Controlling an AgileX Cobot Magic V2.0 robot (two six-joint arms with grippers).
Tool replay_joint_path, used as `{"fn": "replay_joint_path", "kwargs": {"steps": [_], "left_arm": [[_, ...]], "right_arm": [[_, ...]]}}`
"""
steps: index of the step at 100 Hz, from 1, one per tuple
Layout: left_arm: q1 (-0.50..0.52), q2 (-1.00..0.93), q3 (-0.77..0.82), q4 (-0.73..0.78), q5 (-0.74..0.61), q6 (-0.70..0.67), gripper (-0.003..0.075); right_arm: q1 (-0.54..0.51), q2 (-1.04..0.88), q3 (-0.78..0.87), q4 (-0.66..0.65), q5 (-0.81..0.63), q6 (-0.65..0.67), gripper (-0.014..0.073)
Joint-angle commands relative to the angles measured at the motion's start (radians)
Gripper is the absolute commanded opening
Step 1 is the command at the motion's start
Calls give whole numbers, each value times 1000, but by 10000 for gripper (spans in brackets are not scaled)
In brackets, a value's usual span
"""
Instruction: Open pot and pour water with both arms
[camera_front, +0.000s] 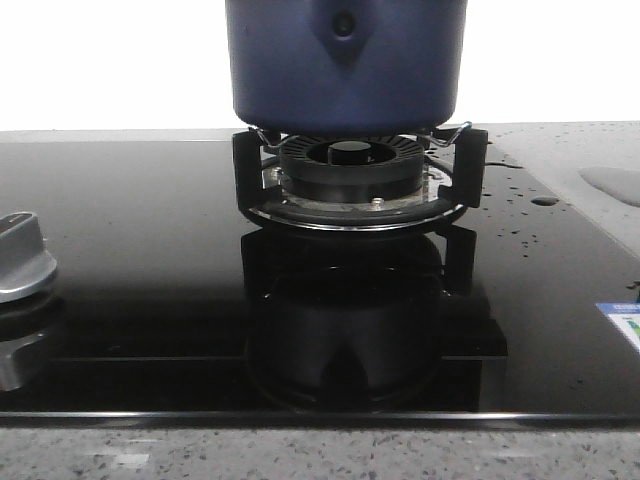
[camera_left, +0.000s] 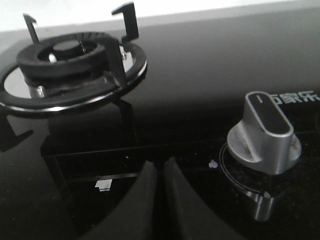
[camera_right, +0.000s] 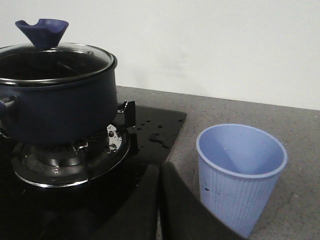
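Note:
The dark navy pot (camera_front: 345, 65) stands on the black burner ring (camera_front: 350, 180) at the middle of the stove. In the right wrist view the pot (camera_right: 55, 107) carries a glass lid (camera_right: 55, 57) with a blue knob (camera_right: 42, 32). Water lies as small drops on the black glass (camera_front: 510, 190) and as a shiny patch on the counter (camera_front: 612, 183); drops also show in the right wrist view (camera_right: 157, 137). My right gripper (camera_right: 160, 167) is shut and empty, low between the pot and a cup. My left gripper (camera_left: 159, 162) is shut and empty over the black glass. Neither gripper shows in the front view.
A light blue ribbed paper cup (camera_right: 240, 175) stands empty on the grey counter right of the stove. A silver stove dial (camera_left: 265, 132) sits close to my left gripper; it also shows at the front view's left edge (camera_front: 20, 255). A bare burner with pot supports (camera_left: 70, 65) lies beyond the left gripper.

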Motion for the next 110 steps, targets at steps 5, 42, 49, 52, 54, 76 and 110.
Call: {"fn": "replay_joint_path", "kwargs": {"steps": [5,42,49,52,54,76,110], "left_arm": [[2,-13,44,-25,-46,-9,-20],[2,-13,44,-25,-46,-9,-20],[2,-13,44,-25,-46,-9,-20],[2,-13,44,-25,-46,-9,-20],[2,-13,44,-25,-46,-9,-20],[2,-13,44,-25,-46,-9,-20],[2,-13,44,-25,-46,-9,-20]], "right_arm": [[0,12,-24,-28,-56,-11,-71],[0,12,-24,-28,-56,-11,-71],[0,12,-24,-28,-56,-11,-71],[0,12,-24,-28,-56,-11,-71],[0,12,-24,-28,-56,-11,-71],[0,12,-13,-30,-56,-11,-71],[-179,12,201,126,-212,-66,-71]]}}
